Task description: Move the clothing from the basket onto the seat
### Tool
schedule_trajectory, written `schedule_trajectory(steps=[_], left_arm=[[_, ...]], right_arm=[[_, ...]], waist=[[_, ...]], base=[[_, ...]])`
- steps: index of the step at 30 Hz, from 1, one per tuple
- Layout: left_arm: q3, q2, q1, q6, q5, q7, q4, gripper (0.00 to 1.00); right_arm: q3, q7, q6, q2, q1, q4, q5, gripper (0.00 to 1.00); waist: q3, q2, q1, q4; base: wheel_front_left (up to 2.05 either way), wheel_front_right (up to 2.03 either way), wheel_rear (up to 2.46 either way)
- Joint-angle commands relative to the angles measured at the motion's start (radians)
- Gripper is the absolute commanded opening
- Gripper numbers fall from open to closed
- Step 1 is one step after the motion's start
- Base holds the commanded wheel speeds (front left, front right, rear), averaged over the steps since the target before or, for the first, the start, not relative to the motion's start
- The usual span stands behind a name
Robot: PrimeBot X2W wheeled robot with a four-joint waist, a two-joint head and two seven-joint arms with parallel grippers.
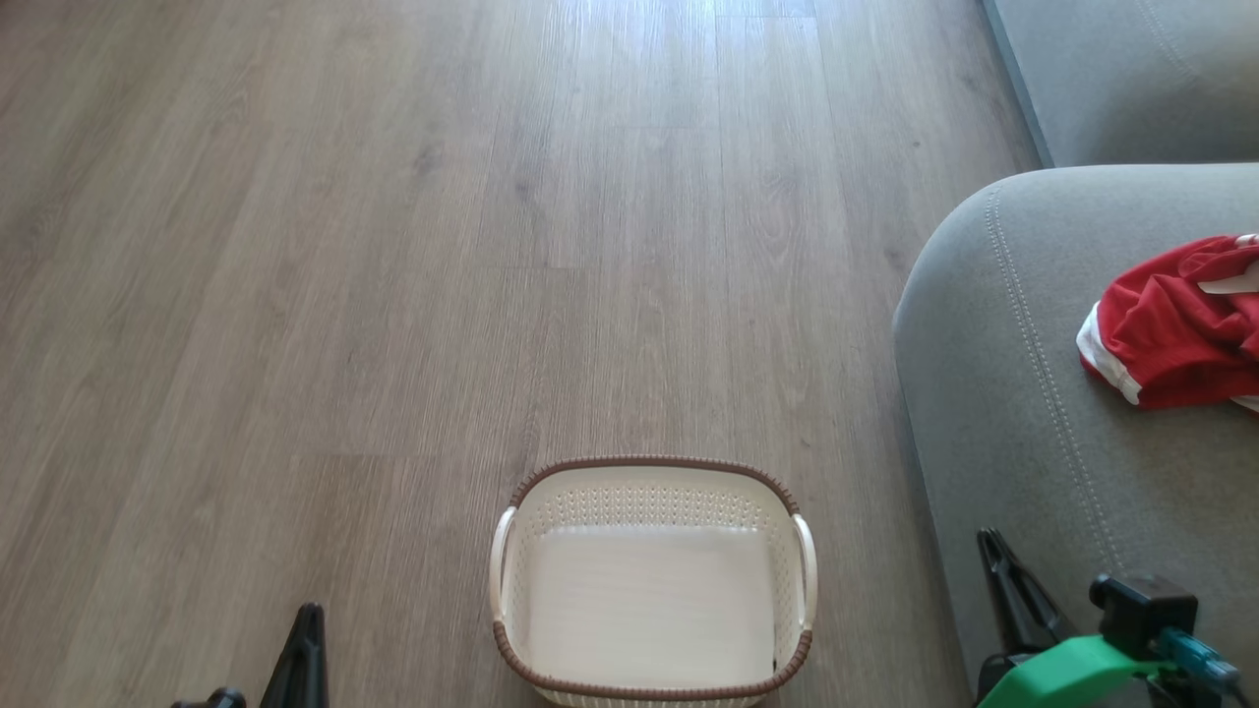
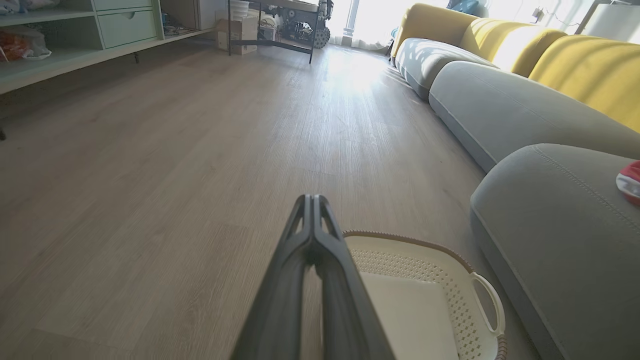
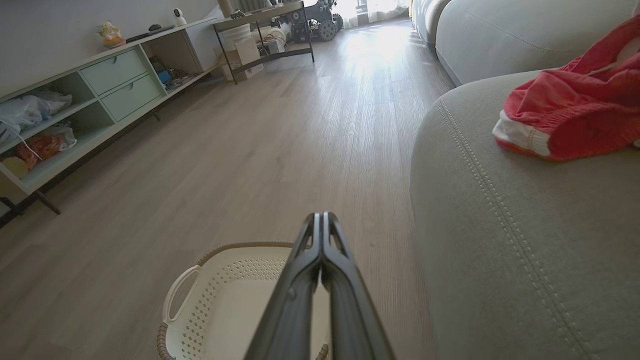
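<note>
**While one basket [image 1: 649, 506] stands on the floor [image 1: 393, 295], the red clothing [image 1: 1170, 329] lies on the grey seat [image 1: 1003, 413]**

Although two grippers are in view, neither pinches anything. The left gripper [image 2: 312, 197] has its jaws pressed together tip to tip, and so has the right gripper [image 3: 320, 215]. Each points out over the floor with the basket low beside it. From the head, the right one stands over the seat's outer edge on a green mount [image 1: 1062, 674].

The single cream perforated basket has a brown braided rim and two white side handles. It stands near the seat's rounded edge without touching it, and its smooth bottom panel shows in full. One heap of red fabric with white trim rests on top of the seat, inside the double line of pale stitching along its edge and well apart from the basket. How many garments make up the heap cannot be told.

The left wrist view shows three grey seat cushions in a row, backed by yellow cushions [image 2: 585, 75]. Across the floor runs a pale green shelf unit [image 3: 65, 160] with two drawers [image 3: 114, 70]. Next to it is a black-framed table [image 3: 265, 20] with cardboard boxes [image 3: 247, 50] under it. Any print on the boxes is too small to read.
</note>
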Motion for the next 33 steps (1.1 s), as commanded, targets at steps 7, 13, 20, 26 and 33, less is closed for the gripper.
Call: schedule_trajectory(steps=[7, 13, 20, 26, 33], left_arm=[[0.019, 0.002, -0.039, -0.001, -0.093, 0.023, -0.032, 0.0], [0.027, 0.0, -0.046, 0.002, -0.159, 0.039, -0.041, 0.0], [0.038, -0.002, -0.056, 0.005, -0.234, 0.058, -0.051, 0.0], [0.047, -0.004, -0.065, 0.007, -0.299, 0.075, -0.058, 0.0], [0.056, -0.006, -0.074, 0.009, -0.363, 0.092, -0.065, 0.0]], right_arm=[[-0.019, 0.021, 0.0, 0.002, -0.048, -0.032, 0.088, 0.0], [-0.029, 0.039, 0.0, 0.008, -0.058, -0.033, 0.149, 0.0], [-0.039, 0.059, 0.0, 0.014, -0.07, -0.035, 0.22, 0.0], [-0.048, 0.076, 0.0, 0.019, -0.08, -0.036, 0.28, 0.0], [-0.057, 0.093, 0.0, 0.024, -0.09, -0.037, 0.341, 0.0]], waist=[[0.002, 0.0008, 0.0, -0.003], [0.005, 0.0, 0.0, -0.005], [0.008, 0.0, 0.0, -0.008], [0.011, 0.0, 0.0, -0.011], [0.013, 0.0, 0.0, -0.013]], base=[[0.0, 0.0, 0.0], [0.0, 0.0, 0.0], [0.0, 0.0, 0.0], [0.0, 0.0, 0.0], [0.0, 0.0, 0.0]])
